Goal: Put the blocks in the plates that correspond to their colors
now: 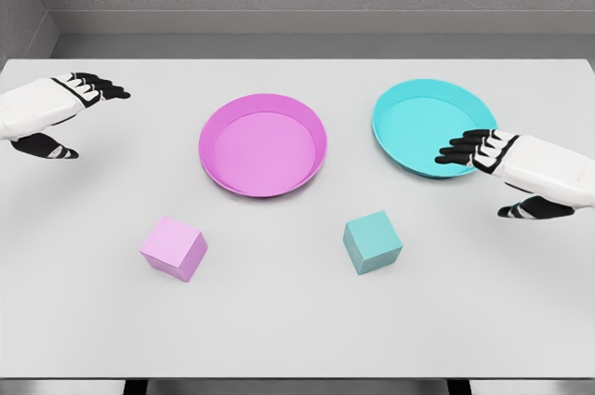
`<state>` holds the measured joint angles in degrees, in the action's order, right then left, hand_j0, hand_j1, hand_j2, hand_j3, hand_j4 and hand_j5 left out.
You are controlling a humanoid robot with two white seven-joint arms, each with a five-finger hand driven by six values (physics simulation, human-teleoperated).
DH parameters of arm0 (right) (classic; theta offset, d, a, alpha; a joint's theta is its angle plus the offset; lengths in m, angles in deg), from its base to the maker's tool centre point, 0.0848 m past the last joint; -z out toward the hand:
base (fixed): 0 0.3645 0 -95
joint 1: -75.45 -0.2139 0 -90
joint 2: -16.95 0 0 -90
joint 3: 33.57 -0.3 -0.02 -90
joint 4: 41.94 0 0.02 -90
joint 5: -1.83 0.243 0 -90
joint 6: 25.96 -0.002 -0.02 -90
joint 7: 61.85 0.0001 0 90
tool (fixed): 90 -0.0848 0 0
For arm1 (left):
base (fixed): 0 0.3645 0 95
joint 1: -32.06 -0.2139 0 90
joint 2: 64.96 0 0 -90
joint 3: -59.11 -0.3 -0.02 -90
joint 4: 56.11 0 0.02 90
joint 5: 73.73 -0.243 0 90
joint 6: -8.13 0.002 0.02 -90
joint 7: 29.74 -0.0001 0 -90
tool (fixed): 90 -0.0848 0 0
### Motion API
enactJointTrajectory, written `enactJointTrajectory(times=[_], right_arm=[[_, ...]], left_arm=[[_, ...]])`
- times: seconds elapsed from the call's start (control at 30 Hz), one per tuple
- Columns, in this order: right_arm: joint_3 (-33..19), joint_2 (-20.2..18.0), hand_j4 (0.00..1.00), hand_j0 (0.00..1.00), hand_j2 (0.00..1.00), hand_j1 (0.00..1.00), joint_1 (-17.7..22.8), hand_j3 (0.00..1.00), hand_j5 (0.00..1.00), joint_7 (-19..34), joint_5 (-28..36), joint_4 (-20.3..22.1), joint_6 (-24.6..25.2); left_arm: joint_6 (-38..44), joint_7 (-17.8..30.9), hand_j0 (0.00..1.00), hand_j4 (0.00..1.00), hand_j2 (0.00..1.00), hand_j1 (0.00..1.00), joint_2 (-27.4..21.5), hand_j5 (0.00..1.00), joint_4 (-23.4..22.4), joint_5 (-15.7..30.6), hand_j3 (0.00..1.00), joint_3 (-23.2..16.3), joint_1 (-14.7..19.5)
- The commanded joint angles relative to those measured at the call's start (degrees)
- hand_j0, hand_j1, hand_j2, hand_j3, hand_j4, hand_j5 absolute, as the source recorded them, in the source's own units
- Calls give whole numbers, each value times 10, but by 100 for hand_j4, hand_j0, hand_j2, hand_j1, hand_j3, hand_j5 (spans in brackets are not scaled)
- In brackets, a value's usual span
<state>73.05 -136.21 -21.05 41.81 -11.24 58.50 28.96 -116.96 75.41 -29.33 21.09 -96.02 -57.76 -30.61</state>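
Observation:
A pink block (pixel 174 248) lies on the white table at the front left, below the pink plate (pixel 263 105). To its right a teal block (pixel 373 242) rests in front of the gap between the two plates. The teal plate (pixel 429 92) stands at the back right. My left hand (pixel 82 114) hovers at the far left edge, fingers spread, holding nothing. Over the teal plate's right rim, my right hand (pixel 490 177) is open as well, up and to the right of the teal block.
The white table (pixel 297 339) ends at a front edge near the bottom of the view. A grey wall runs behind its far edge.

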Motion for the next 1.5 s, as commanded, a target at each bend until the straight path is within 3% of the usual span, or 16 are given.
enactJointTrajectory(times=[0.0, 0.17, 0.23, 0.3, 0.5, 0.57, 0.7, 0.87, 1.17, 1.47], right_arm=[[0, -1, 100, 100, 100, 100, 0, 100, 100, 4, 3, 0, 1], [-2, 8, 100, 100, 100, 100, 1, 100, 100, 13, 6, 0, 1], [2, 30, 100, 100, 100, 100, -8, 100, 100, 112, 6, 0, 18], [10, 38, 100, 100, 100, 100, -12, 100, 100, 146, 6, 0, 68], [120, 64, 100, 100, 100, 100, -112, 100, 100, 207, 5, 0, 111], [141, 71, 100, 100, 100, 100, -134, 100, 100, 213, 6, 0, 116], [232, 102, 100, 100, 100, 100, -219, 100, 100, 213, 6, 0, 116], [308, 132, 100, 100, 100, 100, -271, 100, 100, 213, 4, 0, 139], [331, 144, 100, 100, 100, 100, -282, 100, 100, 213, 4, 0, 134], [341, 139, 100, 100, 100, 100, -281, 100, 100, 213, 3, -3, 139]], left_arm=[[1, 0, 100, 100, 100, 100, -2, 100, 5, 4, 100, 2, 0], [1, 0, 100, 100, 100, 100, -10, 100, 19, 1, 100, 1, -4], [1, 1, 100, 100, 100, 100, -30, 100, 55, -6, 100, -1, -28], [1, 1, 100, 100, 100, 100, -35, 100, 79, -22, 100, -2, -43], [1, 1, 100, 100, 100, 100, -78, 100, 180, -55, 100, -3, -103], [1, 1, 100, 100, 100, 100, -88, 100, 191, -57, 100, -1, -115], [1, 1, 100, 100, 100, 100, -86, 100, 230, -77, 100, -3, -140], [1, 1, 100, 100, 100, 100, -77, 100, 243, -85, 100, -5, -152], [1, -1, 100, 100, 100, 100, -35, 100, 247, -84, 100, -5, -160], [1, 1, 100, 100, 100, 100, -30, 100, 251, -85, 100, -14, -163]])
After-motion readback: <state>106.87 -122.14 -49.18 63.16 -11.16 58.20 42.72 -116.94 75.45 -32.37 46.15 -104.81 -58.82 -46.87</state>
